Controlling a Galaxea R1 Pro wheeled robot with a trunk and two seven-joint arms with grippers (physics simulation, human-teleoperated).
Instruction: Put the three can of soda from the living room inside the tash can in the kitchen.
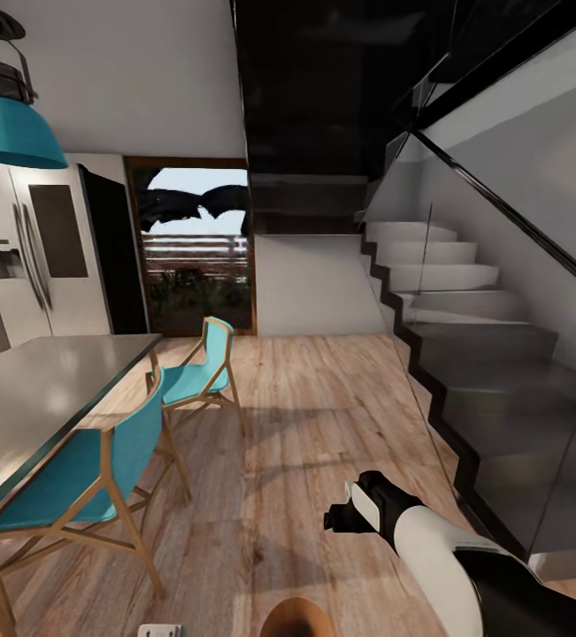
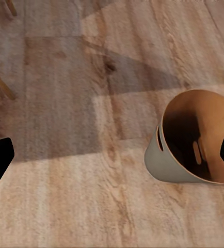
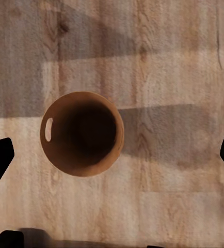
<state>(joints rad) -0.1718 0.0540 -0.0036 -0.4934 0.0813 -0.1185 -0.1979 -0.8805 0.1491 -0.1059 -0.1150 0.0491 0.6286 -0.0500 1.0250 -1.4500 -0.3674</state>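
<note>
Directly under my right claw [image 3: 112, 155] stands the tash can [image 3: 82, 133], upright on the wood floor [image 3: 169, 62] of the kitchen, its copper-brown inside bare of cans as far as I can see; both claws are released, fingers spread wide, and my left claw [image 2: 112, 155] has the bin [image 2: 194, 139] off to one side. Farther out sit two teal chairs [image 1: 102, 469] beside the grey-topped table [image 1: 31, 398]. Beyond them are the steel fridge [image 1: 44, 257], a glass door [image 1: 195, 243] and the staircase [image 1: 464, 336].
</note>
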